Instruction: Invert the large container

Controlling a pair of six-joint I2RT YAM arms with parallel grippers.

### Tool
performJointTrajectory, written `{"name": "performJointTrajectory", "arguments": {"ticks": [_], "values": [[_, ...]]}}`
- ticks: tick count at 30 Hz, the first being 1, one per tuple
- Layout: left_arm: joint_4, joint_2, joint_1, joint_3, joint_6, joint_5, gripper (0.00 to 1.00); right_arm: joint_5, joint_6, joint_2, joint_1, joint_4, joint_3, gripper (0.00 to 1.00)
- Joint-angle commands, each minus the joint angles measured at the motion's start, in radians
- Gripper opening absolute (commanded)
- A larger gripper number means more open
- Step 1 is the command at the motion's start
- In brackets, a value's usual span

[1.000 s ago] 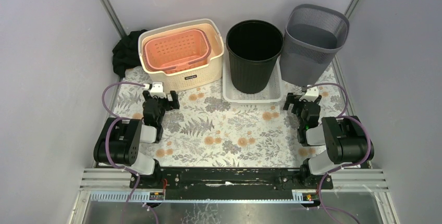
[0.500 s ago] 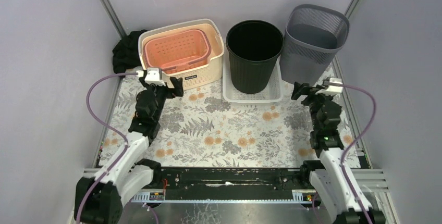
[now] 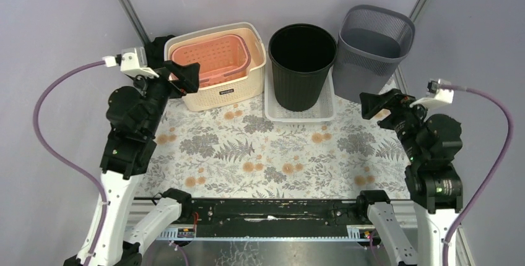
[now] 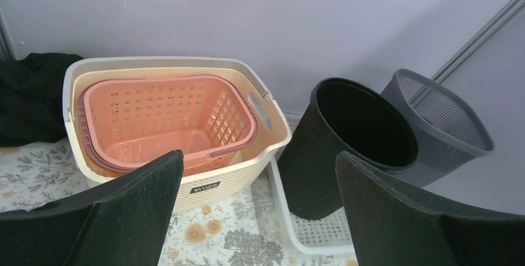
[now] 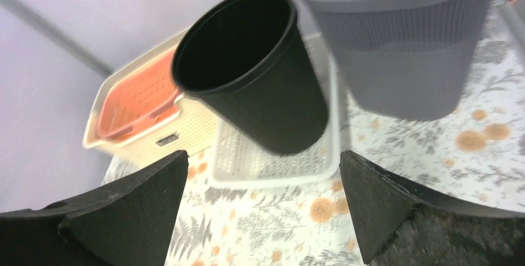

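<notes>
Two pairs of jaws: both are spread wide, and nothing is pinched in either pair.
Left gripper [image 3: 172, 63]: it is held up in the air over the far left part of the table [image 3: 272, 154], with its jaws turned toward the cream container [image 3: 238, 93]. No contact with the container is seen in the left wrist view.
Right gripper [image 3: 385, 104]: it is held up near the right edge of the table, just in front of the grey bin [image 3: 365, 71], and is aimed across at the far edge. Nothing is touched by it.
Cream container: the widest of the containers is set on the table by the far edge, left of the middle, with its mouth upward and a small label on its near wall.
Pink basket [image 3: 210, 59]: it is nested inside the cream container, also mouth upward, with its handle laid down along the rim.
Black cloth [image 4: 31, 99]: it is bunched in the far left corner, just beside the cream container.
Black bin [image 3: 300, 86]: it is stood upright at the middle of the far edge, inside the white tray [image 3: 325, 108], close beside the cream container's right wall.
Grey bin: it is placed in the far right corner, mouth upward, just beside the black bin.
Table: it is covered with a sheet of floral print.
</notes>
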Motion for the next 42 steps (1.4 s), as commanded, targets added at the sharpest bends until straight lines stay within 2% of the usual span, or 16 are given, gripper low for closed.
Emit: {"name": "performJointTrajectory", "arguments": {"ticks": [1,3,8,12,16,19,25,29,33,36,38,39,40,41,42], "values": [[-0.246,0.045,-0.003,0.106,-0.054,0.024,1.0,-0.283,-0.017,0.202,-0.002,-0.155,0.168,1.0],[-0.266,0.055,-0.004,0.11,-0.102,0.005,1.0,-0.341,-0.063,0.29,-0.002,-0.187,0.248,1.0],[-0.211,0.055,-0.003,0.045,-0.179,0.042,1.0,-0.367,-0.154,0.46,0.001,-0.237,0.45,1.0],[-0.176,0.133,-0.003,0.038,-0.15,0.135,1.0,-0.35,-0.182,0.639,0.084,-0.254,0.609,0.95],[-0.163,0.228,-0.003,0.05,-0.126,0.255,1.0,-0.187,-0.265,0.82,0.258,-0.327,0.787,0.94],[-0.06,0.24,-0.006,-0.015,-0.125,0.31,1.0,-0.037,-0.339,0.96,0.4,-0.401,0.922,0.94],[-0.025,0.302,-0.028,-0.08,-0.097,0.221,1.0,0.174,-0.402,1.213,0.57,-0.467,1.092,0.93],[-0.093,0.28,-0.136,-0.09,-0.09,0.073,1.0,0.265,-0.426,1.317,0.601,-0.457,1.134,0.93],[-0.097,0.186,-0.177,-0.159,-0.187,0.062,1.0,0.33,-0.444,1.41,0.613,-0.468,1.183,0.91],[-0.088,0.121,-0.222,-0.219,-0.216,0.032,1.0,0.357,-0.454,1.454,0.615,-0.487,1.21,0.81],[-0.107,0.096,-0.228,-0.234,-0.219,0.017,1.0,0.357,-0.456,1.457,0.615,-0.485,1.2,0.68],[-0.115,0.088,-0.231,-0.236,-0.22,0.012,1.0,0.363,-0.453,1.455,0.615,-0.48,1.192,0.57],[-0.123,0.08,-0.233,-0.237,-0.22,0.006,1.0,0.361,-0.453,1.457,0.615,-0.48,1.191,0.41],[-0.127,0.071,-0.234,-0.238,-0.218,0.002,1.0,0.356,-0.453,1.458,0.615,-0.479,1.191,0.29],[-0.129,0.064,-0.236,-0.24,-0.217,0.002,1.0,0.357,-0.451,1.459,0.615,-0.475,1.192,0.21]]}}
